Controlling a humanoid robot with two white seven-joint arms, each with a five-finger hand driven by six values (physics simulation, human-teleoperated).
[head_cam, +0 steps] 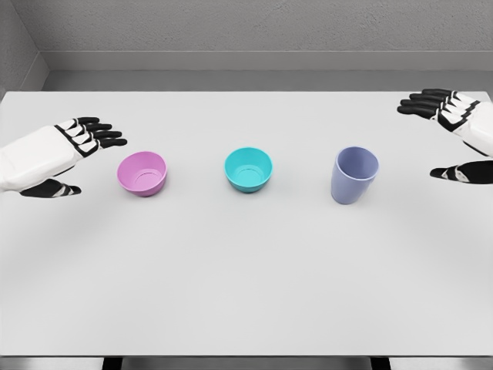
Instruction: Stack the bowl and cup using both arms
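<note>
Nothing stacked yet: pink bowl [142, 173], teal bowl [248, 169] and purple cup [354, 175] sit apart in a row on our counter [246, 285]. Left hand [73, 150] is spread beside the pink bowl, right hand [451, 131] spread near the cup, probably lining up grabs.

No readable text
No letters, numbers, brands or signs show on the pink bowl [142, 173], the teal bowl [248, 169], the cup [353, 175] at 3 o'clock of it, the table [246, 285] or the hands
</note>
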